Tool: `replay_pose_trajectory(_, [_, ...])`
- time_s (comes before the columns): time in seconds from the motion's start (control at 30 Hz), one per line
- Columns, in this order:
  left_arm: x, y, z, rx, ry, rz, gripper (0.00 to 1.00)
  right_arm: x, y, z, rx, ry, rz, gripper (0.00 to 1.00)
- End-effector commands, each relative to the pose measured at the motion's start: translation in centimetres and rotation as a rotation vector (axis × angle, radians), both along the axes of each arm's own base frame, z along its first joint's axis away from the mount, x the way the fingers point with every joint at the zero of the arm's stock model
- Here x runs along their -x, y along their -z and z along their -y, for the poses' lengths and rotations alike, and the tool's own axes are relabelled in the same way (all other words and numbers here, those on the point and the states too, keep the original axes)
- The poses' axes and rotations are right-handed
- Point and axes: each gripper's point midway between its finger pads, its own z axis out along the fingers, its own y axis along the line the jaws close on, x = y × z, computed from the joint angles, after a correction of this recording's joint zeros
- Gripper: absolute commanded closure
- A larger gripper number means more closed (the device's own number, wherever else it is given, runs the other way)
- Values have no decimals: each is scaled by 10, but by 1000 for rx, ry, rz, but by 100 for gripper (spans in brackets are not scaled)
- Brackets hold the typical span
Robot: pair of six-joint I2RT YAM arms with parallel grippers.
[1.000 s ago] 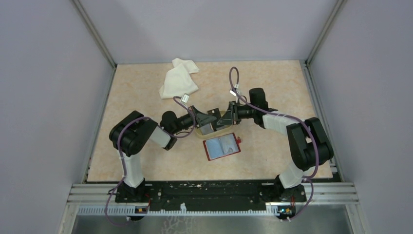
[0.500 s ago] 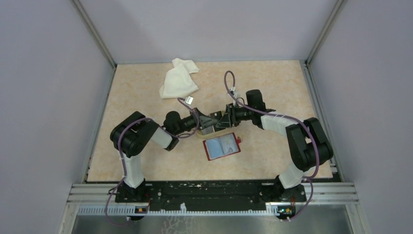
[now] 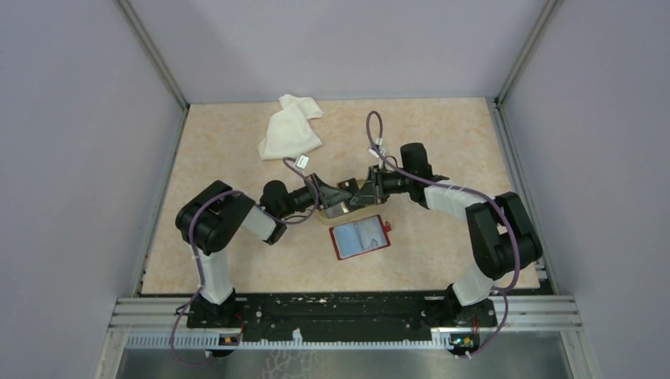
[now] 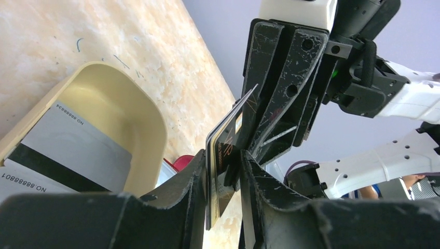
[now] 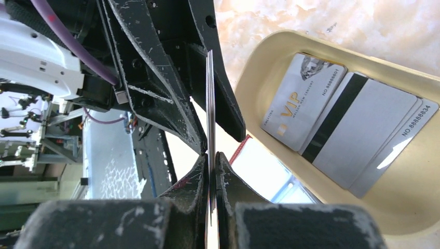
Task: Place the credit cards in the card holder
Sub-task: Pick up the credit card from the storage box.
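Observation:
Both grippers meet above a tan dish (image 3: pixel 368 207) at mid-table. A thin stack of credit cards (image 5: pixel 210 104) stands edge-on between them. My right gripper (image 5: pixel 212 158) is shut tight on it. My left gripper (image 4: pixel 220 161) is open: the same credit cards (image 4: pixel 228 140) rest against its left finger, with a gap on the other side. More grey and striped cards (image 5: pixel 358 129) lie in the dish (image 4: pixel 150 119). The red card holder (image 3: pixel 360 237) lies open on the table just in front of the dish, its clear pockets up.
A crumpled white cloth (image 3: pixel 291 130) lies at the back left of the table. Grey walls and metal rails close in the table on three sides. The arm bases sit at the near edge.
The left gripper's jaws have parted from the cards. The right gripper was slightly open and has shut on the stack. Both wrists stay together over the dish.

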Motion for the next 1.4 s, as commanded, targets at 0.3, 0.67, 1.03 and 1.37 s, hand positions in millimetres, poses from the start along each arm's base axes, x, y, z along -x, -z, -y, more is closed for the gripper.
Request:
replay_pose_trajectory(0.3, [25, -35, -15, 95, 125, 139, 65, -6, -33, 2, -140, -51, 31, 100])
replay_pose_trajectory(0.67, [32, -36, -16, 123, 177, 156, 81, -5, -28, 1, -145, -58, 4, 100])
replay_pose_trajectory(1.03, [20, -20, -16, 61, 152, 94, 100, -16, -9, 4, -72, 4, -20, 75])
replay_pose_trajectory(1.37, [7, 0, -14, 14, 128, 28, 100, -34, 9, 15, 0, 113, -30, 85])
